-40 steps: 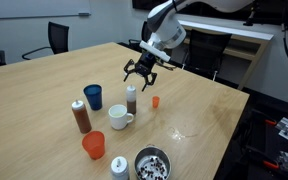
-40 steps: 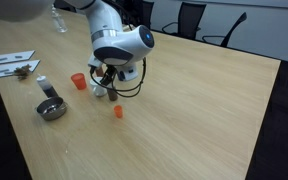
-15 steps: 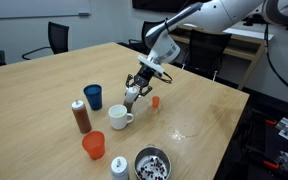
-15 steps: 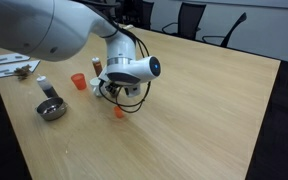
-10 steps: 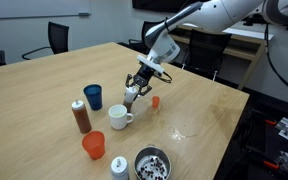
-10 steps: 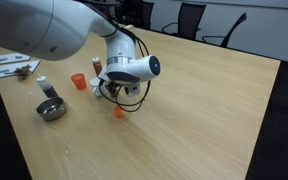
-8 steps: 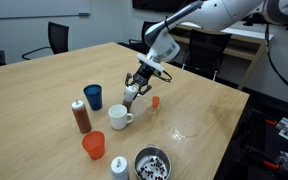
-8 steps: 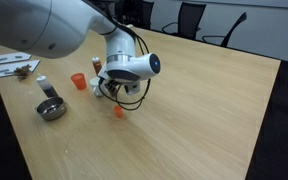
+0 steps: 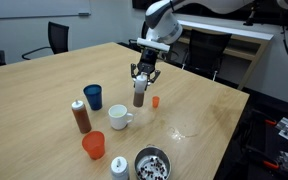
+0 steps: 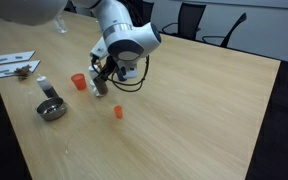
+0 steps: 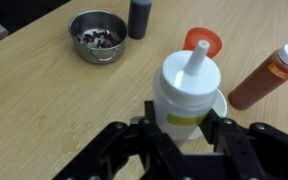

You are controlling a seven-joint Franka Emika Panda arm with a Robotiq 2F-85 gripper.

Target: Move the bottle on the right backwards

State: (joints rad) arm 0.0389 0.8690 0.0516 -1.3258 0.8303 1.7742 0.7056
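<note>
The small brown bottle [image 9: 140, 97] is upright just beside the white mug [image 9: 119, 117], between the mug and a tiny orange cup [image 9: 155, 101]. The claw [image 9: 141, 82] points down at a slant, and its fingers [image 11: 227, 135] squeeze the bottle's sides under the white cap. The arm [image 9: 162, 25] reaches down from high above the mug.

The arm [image 9: 162, 20] consists of white, glossy, rounded housings with darker bands at the joints, as seen in both exterior views. The gripper [image 9: 141, 80] is black throughout, and its fingers [image 11: 119, 145] are built of angular linked segments. A thin black cable [image 10: 134, 83] loops beside the wrist housing.
</note>
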